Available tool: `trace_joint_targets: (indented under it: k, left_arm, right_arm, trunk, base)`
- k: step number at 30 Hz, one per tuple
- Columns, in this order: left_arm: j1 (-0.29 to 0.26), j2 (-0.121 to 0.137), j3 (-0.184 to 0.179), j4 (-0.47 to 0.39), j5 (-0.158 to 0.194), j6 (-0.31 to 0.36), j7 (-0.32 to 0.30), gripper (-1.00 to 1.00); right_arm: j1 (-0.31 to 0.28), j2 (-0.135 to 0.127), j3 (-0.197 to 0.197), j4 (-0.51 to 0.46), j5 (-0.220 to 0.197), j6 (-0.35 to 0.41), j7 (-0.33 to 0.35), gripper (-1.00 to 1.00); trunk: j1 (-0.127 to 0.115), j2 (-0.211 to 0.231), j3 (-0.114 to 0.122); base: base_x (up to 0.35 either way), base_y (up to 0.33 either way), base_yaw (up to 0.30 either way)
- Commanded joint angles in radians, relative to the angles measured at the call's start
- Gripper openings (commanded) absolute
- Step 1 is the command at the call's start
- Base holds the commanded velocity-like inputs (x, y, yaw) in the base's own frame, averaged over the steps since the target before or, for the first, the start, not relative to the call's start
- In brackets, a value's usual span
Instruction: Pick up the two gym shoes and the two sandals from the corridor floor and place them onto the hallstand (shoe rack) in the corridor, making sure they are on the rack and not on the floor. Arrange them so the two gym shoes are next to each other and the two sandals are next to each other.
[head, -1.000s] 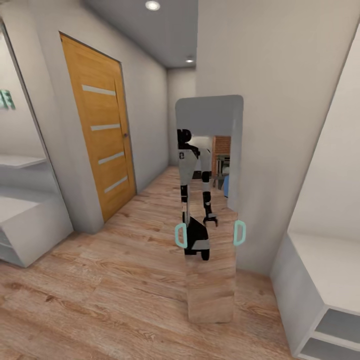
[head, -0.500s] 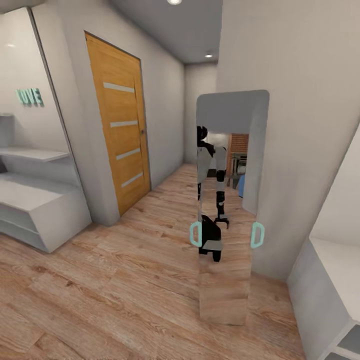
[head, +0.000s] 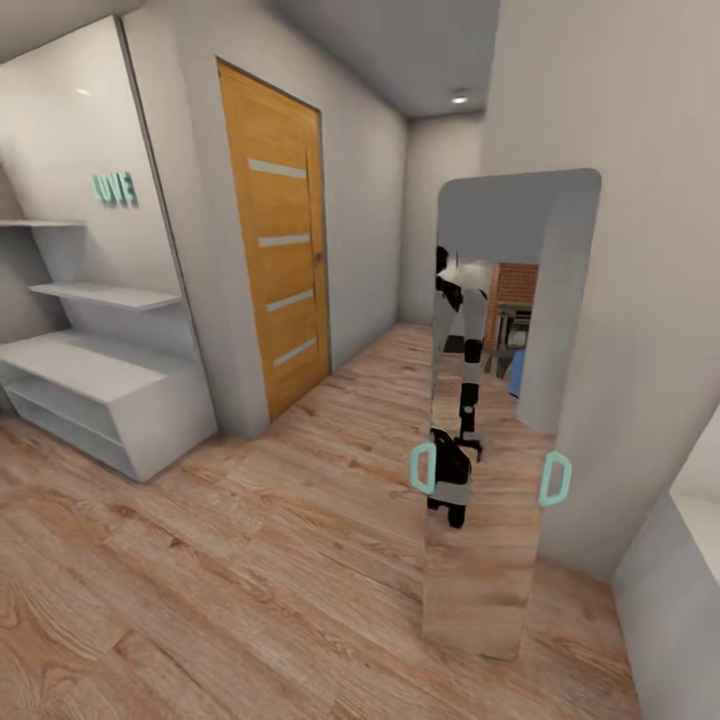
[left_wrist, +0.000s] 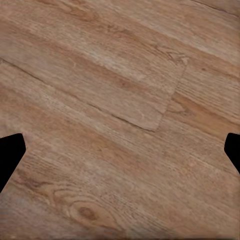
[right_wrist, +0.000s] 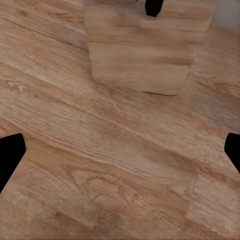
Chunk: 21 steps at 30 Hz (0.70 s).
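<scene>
The robot is judged to be in transit, searching the corridor. The hallstand (head: 100, 385) is seen at the left of the head view: a light-grey unit with a long bench top, low shelf levels below and stepped wall shelves above, standing on the corridor floor (head: 250, 590). No shoes or sandals can be made out on the visible planks or on the rack.

A tall mirror (head: 500, 400) leans against the wall at centre right, with two teal handles at its sides. An orange-brown door (head: 280, 270) is set in the wall between the hallstand and the mirror. A teal wall sign (head: 114, 187) is mounted above the stepped shelves. The edge of a second pale unit (head: 680, 590) appears at the lower right.

For this step, the base should be turned slowly so that the floor is swept fully. The rack's position should be noted for later placement.

In the left wrist view, the left gripper (left_wrist: 120, 150) is spread wide: dark fingertips (left_wrist: 10, 155) sit at opposite frame edges, with bare planks between them. The right gripper (right_wrist: 120, 150) is likewise spread wide above the floor, nothing held or touched, and the mirror's base lies ahead in the upper middle of that frame.
</scene>
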Motion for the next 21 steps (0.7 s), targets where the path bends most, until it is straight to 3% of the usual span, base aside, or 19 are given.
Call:
trace_joint_targets:
  k: [1, 21]
  left_arm:
    - [-0.001, 0.000, 0.001, 0.001, 0.002, -0.003, -0.001, 1.00]
    - [0.002, 0.002, 0.001, 0.004, 0.002, -0.003, -0.001, 1.00]
  right_arm:
    - [0.000, 0.000, -0.001, 0.000, 0.000, -0.003, -0.001, 1.00]
    - [0.000, 0.000, -0.001, 0.002, 0.000, -0.003, -0.001, 1.00]
  trunk:
    - [0.000, -0.001, -0.002]
    - [0.000, -0.001, -0.025]
  base:
    - [0.000, 0.000, 0.217]
    - [0.000, 0.000, 0.217]
